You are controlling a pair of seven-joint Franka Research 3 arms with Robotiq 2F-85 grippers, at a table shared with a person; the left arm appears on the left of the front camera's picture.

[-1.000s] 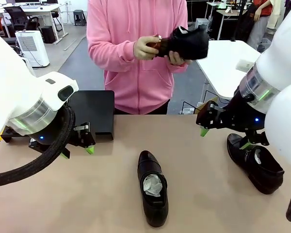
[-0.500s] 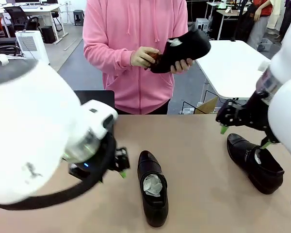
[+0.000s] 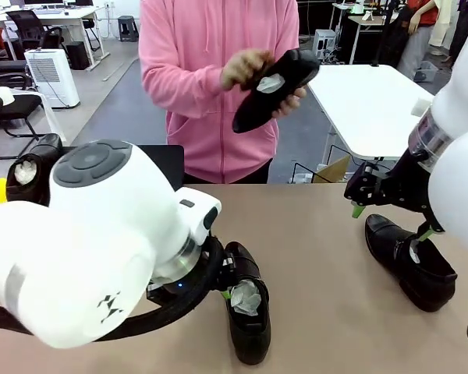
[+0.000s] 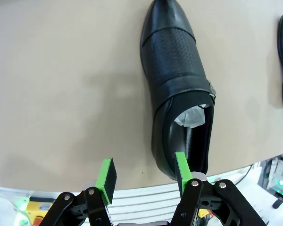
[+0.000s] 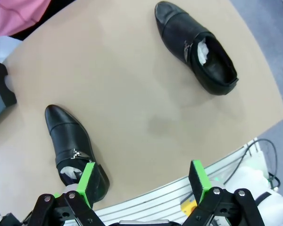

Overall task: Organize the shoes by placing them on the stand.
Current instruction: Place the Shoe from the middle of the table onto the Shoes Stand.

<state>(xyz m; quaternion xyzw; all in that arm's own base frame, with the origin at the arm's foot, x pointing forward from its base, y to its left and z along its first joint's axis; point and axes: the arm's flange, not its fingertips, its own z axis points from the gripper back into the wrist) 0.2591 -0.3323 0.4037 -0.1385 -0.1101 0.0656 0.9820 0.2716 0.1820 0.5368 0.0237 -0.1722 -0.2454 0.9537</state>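
Shift the empty left gripper (image 4: 144, 180), jaws apart, to straddle the shoe (image 4: 178, 92) at its heel wall before clamping; hold the wide-spread right gripper (image 5: 142, 176) clear.

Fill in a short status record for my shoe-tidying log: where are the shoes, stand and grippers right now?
Shoes on table: middle shoe, right shoe; both on their soles, apart
Held shoe: in the person's hands, above the table's far edge
Far left: seemingly another shoe, its support hidden by the left arm
Stand: far left, partly behind the left arm
Left gripper: open, low by the middle shoe's heel, holding nothing
Right gripper: open, hovering by the right shoe, holding nothing
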